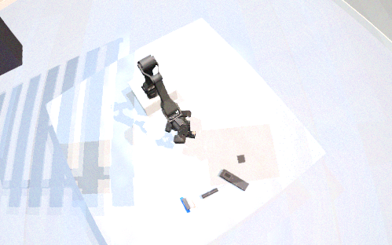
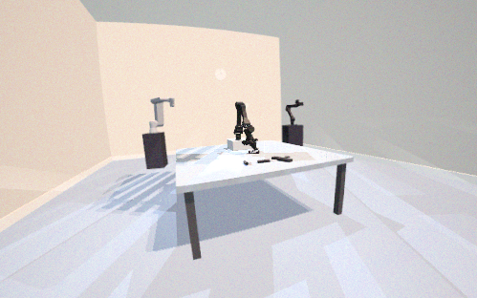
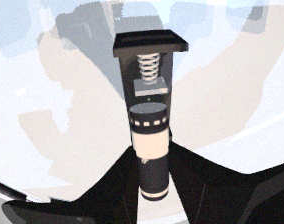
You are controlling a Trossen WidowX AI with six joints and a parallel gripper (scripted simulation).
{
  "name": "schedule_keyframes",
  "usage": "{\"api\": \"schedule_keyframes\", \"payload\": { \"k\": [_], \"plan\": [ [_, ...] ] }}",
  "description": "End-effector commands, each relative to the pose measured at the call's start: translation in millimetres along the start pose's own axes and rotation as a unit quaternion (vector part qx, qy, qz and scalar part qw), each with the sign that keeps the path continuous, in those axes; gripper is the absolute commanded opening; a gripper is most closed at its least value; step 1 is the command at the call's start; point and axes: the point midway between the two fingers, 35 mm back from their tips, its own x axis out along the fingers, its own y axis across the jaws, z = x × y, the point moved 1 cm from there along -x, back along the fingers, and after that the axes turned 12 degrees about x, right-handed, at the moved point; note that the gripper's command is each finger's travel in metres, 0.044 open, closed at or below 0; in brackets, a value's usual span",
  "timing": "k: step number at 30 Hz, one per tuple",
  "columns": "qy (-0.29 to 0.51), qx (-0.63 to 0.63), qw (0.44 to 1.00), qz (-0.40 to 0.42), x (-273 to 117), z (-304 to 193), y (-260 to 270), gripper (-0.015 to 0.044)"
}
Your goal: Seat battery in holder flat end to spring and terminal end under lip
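My gripper point(image 3: 150, 149) is clenched on the battery point(image 3: 150, 152). In the wrist view the battery stands lengthwise between my two dark fingers, which cover the lower corners of the frame and hide the table beneath them. The lower part of the battery sits between the fingers; its upper part, pale with a black band of small light marks, projects toward 12 o'clock.

The holder point(image 3: 151, 63) lies directly beyond the battery at 12 o'clock and in line with it. Its coil spring point(image 3: 149, 68) and a small grey block below the spring are visible in the channel. The dark slab across the holder's far end hides whatever lies behind it. The battery's upper end covers the near part of the channel, so I cannot tell whether the battery touches the holder or hangs above it. I cannot make out the lip.

No brand, label or readable writing shows on the battery or the holder; the light marks on the black band are too small to read.

In the top view my gripper point(image 1: 182, 131) is a dark cluster over the white table point(image 1: 253, 98), and the battery cannot be made out there. Toward 5 o'clock from it lie a small dark square point(image 1: 240, 159), a long dark bar point(image 1: 233, 180), a shorter dark strip point(image 1: 209, 193) and a small blue-edged piece point(image 1: 185, 205), all well apart from my gripper. Their details are too small to identify.
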Motion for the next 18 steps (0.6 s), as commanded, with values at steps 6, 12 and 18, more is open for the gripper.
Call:
{"api": "schedule_keyframes", "payload": {
  "k": [6,12,18],
  "plan": [
    [0.035,-0.001,0.999,-0.010,3,7,-1,0.0065],
    [0.053,-0.002,0.998,-0.012,3,10,-1,0.0065],
    [0.054,-0.002,0.998,-0.011,3,15,0,0.0065]
  ]
}}
